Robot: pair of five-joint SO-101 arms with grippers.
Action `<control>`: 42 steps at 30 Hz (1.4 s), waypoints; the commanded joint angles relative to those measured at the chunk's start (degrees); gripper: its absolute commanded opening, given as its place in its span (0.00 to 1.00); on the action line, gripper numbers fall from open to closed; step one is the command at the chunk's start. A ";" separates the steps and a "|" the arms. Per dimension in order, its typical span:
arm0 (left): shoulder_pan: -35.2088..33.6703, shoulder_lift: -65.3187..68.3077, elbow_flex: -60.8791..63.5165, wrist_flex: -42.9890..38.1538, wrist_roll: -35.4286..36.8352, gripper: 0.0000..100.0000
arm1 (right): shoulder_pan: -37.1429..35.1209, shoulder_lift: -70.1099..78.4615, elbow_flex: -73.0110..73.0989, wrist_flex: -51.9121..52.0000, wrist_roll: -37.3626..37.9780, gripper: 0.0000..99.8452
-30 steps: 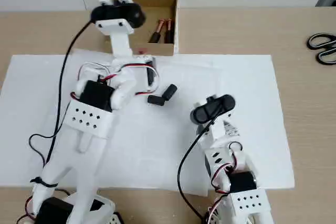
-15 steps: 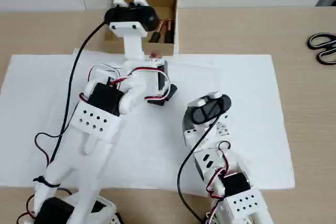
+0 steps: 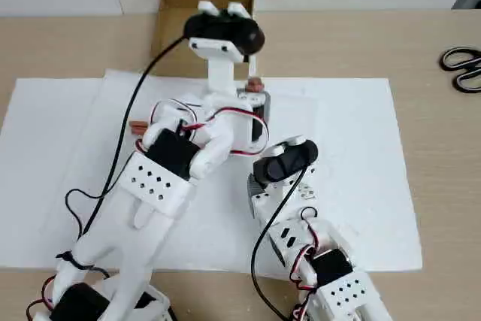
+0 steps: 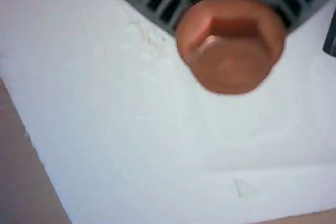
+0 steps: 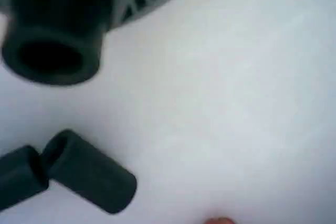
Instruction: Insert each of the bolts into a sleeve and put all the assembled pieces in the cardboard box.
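Note:
My left gripper (image 3: 254, 99) is shut on a copper bolt (image 3: 255, 83) over the far part of the white paper, just in front of the cardboard box (image 3: 171, 5). In the left wrist view the bolt's hex head (image 4: 229, 45) faces the camera between the grey jaws. My right gripper (image 5: 58, 3) is shut on a black sleeve (image 5: 52, 51), whose open end faces the camera. Two more black sleeves (image 5: 89, 179) lie end to end on the paper below it. In the high view the right arm's wrist (image 3: 285, 159) sits close beside the left arm.
Another copper bolt (image 3: 137, 125) lies on the white paper (image 3: 361, 148) to the left of the left arm. Scissors (image 3: 460, 65) rest on the wooden table at the far right. The paper's right half is open.
The left arm has swung right, away from the box, carrying the bolt. The right arm has moved left toward it, and the two loose sleeves are now covered in the high view.

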 commanded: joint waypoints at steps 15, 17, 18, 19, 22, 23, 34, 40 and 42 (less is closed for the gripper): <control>0.44 -2.55 5.23 -6.07 2.90 0.01 | -0.40 -1.27 -7.12 -0.04 -2.46 0.00; 0.44 -2.55 5.23 -5.98 2.90 0.01 | -0.40 -1.27 -7.38 -0.04 -2.46 0.00; 0.44 -2.55 5.23 -5.71 2.90 0.01 | -0.40 -1.27 -7.47 -0.04 -2.46 0.00; 0.53 -2.55 5.23 -5.19 3.08 0.01 | -0.40 -1.27 -7.47 -0.04 -2.46 0.00; 0.53 -2.55 5.23 -3.60 4.48 0.01 | -0.40 -1.27 -7.47 -0.04 -2.46 0.00; 0.53 -2.55 5.23 -3.08 4.48 0.01 | -0.40 -1.27 -7.47 -0.04 -2.46 0.00; 0.53 -2.55 5.05 0.44 4.48 0.01 | 1.27 -1.27 -7.56 -0.04 -2.46 0.00; 3.16 -2.55 4.97 0.18 4.48 0.01 | 1.10 -1.27 -7.56 -0.04 -2.46 0.00; 3.43 -2.55 4.97 0.18 4.48 0.01 | 1.10 -1.27 -7.56 -0.04 -2.46 0.00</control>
